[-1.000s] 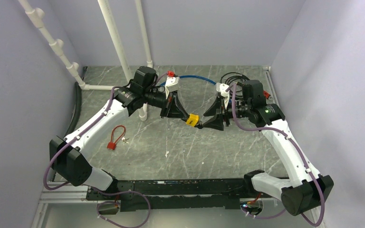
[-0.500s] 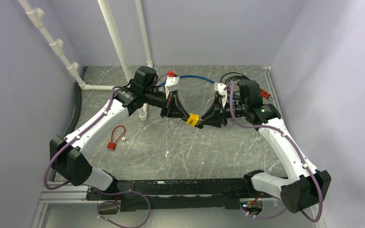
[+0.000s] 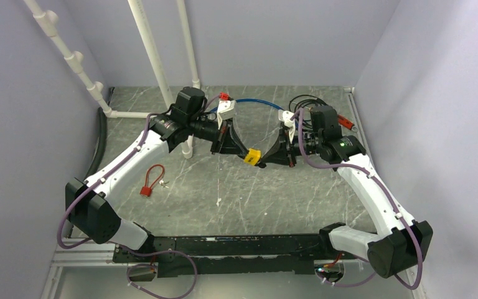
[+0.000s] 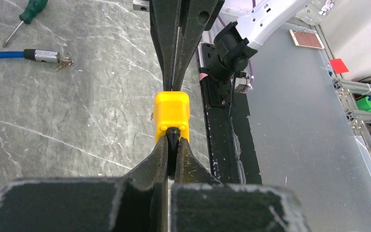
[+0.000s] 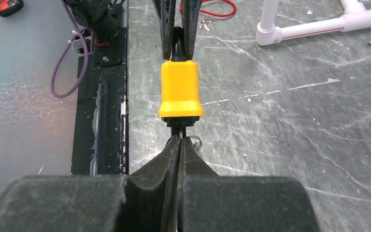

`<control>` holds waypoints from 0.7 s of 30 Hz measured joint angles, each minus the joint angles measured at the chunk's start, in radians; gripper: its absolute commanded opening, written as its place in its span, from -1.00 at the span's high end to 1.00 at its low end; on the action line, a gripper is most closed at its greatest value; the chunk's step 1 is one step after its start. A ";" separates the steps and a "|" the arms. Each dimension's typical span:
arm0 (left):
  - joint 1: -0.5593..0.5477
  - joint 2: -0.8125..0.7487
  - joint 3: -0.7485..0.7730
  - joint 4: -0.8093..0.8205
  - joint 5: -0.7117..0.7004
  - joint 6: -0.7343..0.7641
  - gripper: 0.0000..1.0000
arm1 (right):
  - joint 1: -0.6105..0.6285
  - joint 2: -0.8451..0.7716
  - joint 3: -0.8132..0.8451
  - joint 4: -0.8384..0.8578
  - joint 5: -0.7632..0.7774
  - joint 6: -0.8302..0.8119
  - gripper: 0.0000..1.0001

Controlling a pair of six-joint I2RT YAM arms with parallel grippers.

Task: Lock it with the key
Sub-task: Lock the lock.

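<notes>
Yellow plastic-bodied padlock hangs mid-air between both grippers. Left gripper pinches black shackle; right gripper pinches small key at opposite end (blade hidden). Lock's long axis runs jaw to jaw; twist likely falls to right.

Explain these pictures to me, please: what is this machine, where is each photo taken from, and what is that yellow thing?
These are two robot arms bolted to the near edge of a table. The wide picture looks down from above and behind them. The other two come from a camera on each wrist, showing its own black fingers at the bottom. The left gripper pinches the black loop of a yellow padlock. The right gripper pinches what looks like the key at the padlock's other end. The padlock is held in the air between them. On the table are a red lock, white pipes and a blue cable.
</notes>
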 measured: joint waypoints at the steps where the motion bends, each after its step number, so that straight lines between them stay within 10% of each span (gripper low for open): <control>1: 0.000 0.000 0.000 -0.002 -0.002 0.001 1.00 | 0.000 0.000 0.000 -0.002 0.000 -0.003 1.00; 21: 0.072 0.000 -0.004 -0.048 -0.013 0.031 1.00 | -0.069 -0.025 -0.026 -0.160 0.027 -0.100 1.00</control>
